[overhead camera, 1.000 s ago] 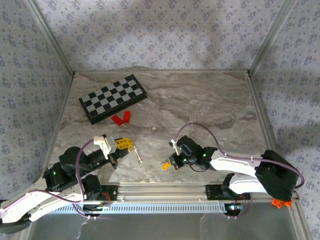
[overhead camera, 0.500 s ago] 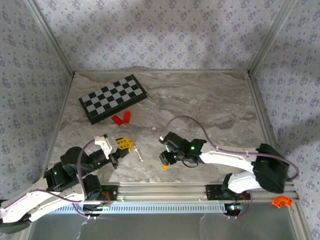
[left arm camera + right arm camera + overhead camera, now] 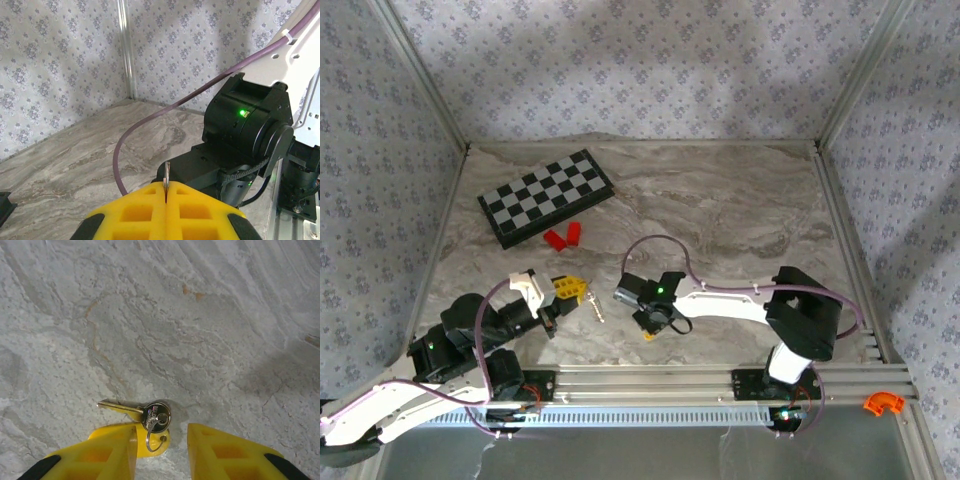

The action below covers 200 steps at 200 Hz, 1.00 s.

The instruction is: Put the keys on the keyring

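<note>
A marbled grey surface (image 3: 720,210) sits inside patterned walls, with two robot arms mounted at its near edge.

The left tool (image 3: 570,288) has its yellow pads (image 3: 140,212) pressed together. The left wrist view shows a thin sliver of metal standing up from the seam between them. From above, the keyring (image 3: 597,308), a short silvery chain, trails from the tip of this tool toward the near edge, so the tool is closed on the keyring. Whether the chain's free end touches the surface cannot be told.

The right arm (image 3: 720,303) reaches leftward across the near part of the surface. The right tool (image 3: 162,429) points down with its pads apart and nothing pinched between them. The key (image 3: 156,416) lies flat on the surface just in front of the pads. It has a round silver head, a brassy blade pointing away to one side, and a small wire ring with a yellow tag partly hidden behind one pad. From above, the key (image 3: 648,336) shows as a small orange-yellow speck at the tip of the right tool, near the keyring but apart from it.

A black-and-white chessboard (image 3: 545,197) lies at the far left, with two red blocks (image 3: 563,236) just beside its near edge, well apart from both tools.
</note>
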Each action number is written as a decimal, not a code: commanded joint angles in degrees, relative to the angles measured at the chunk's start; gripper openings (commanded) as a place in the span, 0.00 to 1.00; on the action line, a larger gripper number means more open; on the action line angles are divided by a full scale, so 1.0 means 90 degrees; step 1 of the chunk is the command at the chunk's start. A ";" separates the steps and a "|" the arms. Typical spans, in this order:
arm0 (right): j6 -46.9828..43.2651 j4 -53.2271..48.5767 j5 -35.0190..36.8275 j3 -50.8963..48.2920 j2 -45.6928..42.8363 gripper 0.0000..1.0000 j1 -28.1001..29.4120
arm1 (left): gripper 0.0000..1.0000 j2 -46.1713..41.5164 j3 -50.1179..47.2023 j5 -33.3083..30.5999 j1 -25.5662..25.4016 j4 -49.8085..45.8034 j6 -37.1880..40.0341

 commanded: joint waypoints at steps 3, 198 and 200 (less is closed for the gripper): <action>0.0010 -0.0463 0.0217 0.0199 0.0162 0.32 0.0063 | 0.00 -0.0072 0.0026 -0.0092 -0.0074 0.0340 0.0078; 0.0090 -0.0577 0.0218 0.0309 0.0470 0.16 0.0138 | 0.00 -0.0001 -0.0004 -0.0070 -0.0076 0.0390 0.0082; 0.0091 -0.0577 0.0226 0.0302 0.0463 0.16 0.0138 | 0.00 -0.0001 -0.0003 -0.0070 -0.0075 0.0389 0.0082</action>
